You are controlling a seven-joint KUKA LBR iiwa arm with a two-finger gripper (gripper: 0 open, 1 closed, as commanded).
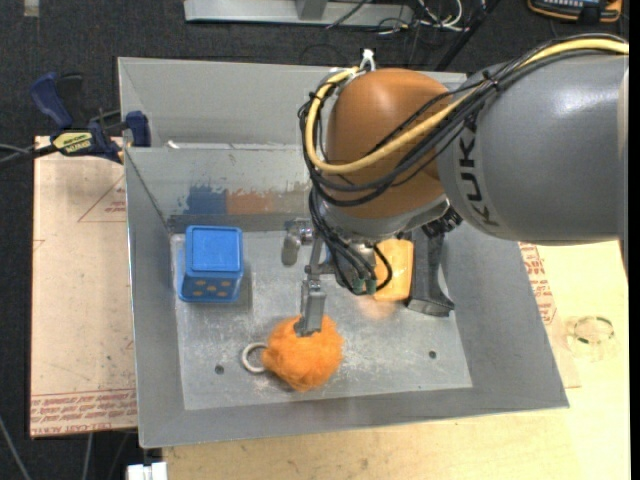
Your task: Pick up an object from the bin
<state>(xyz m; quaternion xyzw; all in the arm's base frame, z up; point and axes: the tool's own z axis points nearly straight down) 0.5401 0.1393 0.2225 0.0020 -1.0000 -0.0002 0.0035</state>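
Note:
My gripper [371, 316] is low in the middle of the bin, open, with its fingers wide apart. The left fingertip [313, 320] touches the top of an orange fluffy ball [303, 356] with a metal ring, lying near the bin's front. The dark right finger [431, 286] stands next to a yellow-orange block [397, 270]. That block lies between the two fingers, close to the right one and partly hidden under the wrist. Nothing is gripped.
A blue cube [211, 264] with dots on its front face sits at the left of the bin, well apart from the gripper. The arm and its cables cover the bin's back right part.

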